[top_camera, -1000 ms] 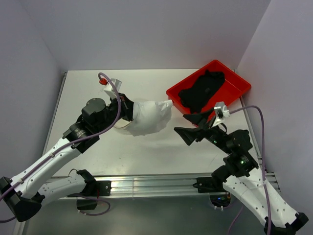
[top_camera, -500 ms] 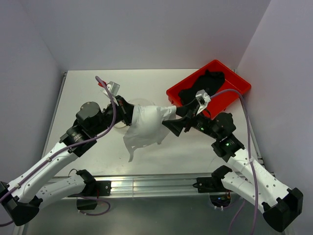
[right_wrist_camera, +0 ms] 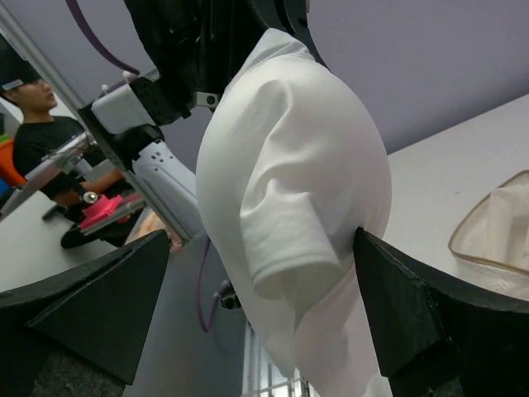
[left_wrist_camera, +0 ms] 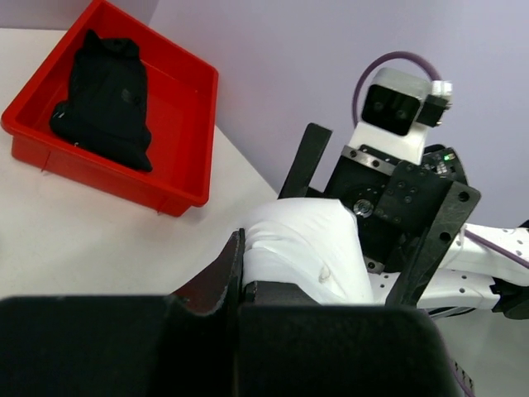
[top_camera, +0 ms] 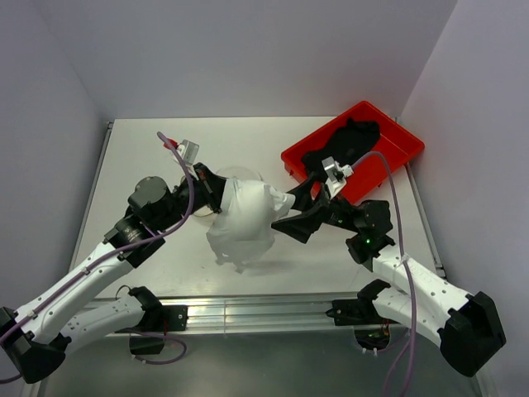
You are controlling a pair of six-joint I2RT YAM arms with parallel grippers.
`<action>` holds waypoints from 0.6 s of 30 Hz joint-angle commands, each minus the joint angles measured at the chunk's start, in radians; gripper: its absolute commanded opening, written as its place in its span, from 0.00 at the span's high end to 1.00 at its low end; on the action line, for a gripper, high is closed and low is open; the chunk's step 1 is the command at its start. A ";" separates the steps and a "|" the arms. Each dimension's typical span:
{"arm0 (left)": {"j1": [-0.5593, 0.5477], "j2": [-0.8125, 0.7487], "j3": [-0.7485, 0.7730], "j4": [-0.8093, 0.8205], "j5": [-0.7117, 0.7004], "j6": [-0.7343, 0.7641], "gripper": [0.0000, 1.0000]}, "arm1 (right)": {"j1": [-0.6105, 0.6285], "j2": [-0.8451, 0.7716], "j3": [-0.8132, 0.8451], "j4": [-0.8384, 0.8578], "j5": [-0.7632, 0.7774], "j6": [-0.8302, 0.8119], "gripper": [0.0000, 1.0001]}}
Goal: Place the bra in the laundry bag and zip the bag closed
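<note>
low in the top view, your two arms rise from the bottom edge and meet near the middle of the frame. your left gripper [top_camera: 216,192] comes in from the left with its jaws clamped on the upper left edge of the white bra [top_camera: 242,223]. in the left wrist view the cloth is pinched at the jaw tips and bulges away beyond them. the bra hangs bunched from that grip, lifted off the table [top_camera: 186,252], with its shadow just below it.

your right gripper [top_camera: 285,208] comes in from the right with its jaws spread wide, either side of the bra's right edge. in the right wrist view the cloth fills the gap between them, and the jaw at the right of that frame looks to touch it.

behind the bra lies the laundry bag [right_wrist_camera: 496,240], a slice of pale mesh with a tan rim at the right edge of the right wrist view. in the top view only a curved translucent rim peeks out above the bra. you cannot tell whether the zip is open.

farthest back, at the upper right, the red tray [top_camera: 395,142] sits at an angle with a black garment [top_camera: 343,149] heaped inside.
</note>
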 commanded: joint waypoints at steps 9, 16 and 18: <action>0.000 -0.047 -0.055 0.175 0.024 -0.076 1.00 | 0.063 -0.023 -0.032 -0.009 0.264 -0.048 0.00; 0.000 -0.056 -0.072 0.204 0.053 -0.091 1.00 | 0.072 -0.011 -0.069 0.035 0.152 -0.017 0.00; 0.000 -0.049 -0.078 0.211 0.062 -0.097 1.00 | 0.104 0.026 -0.060 0.128 0.090 0.014 0.00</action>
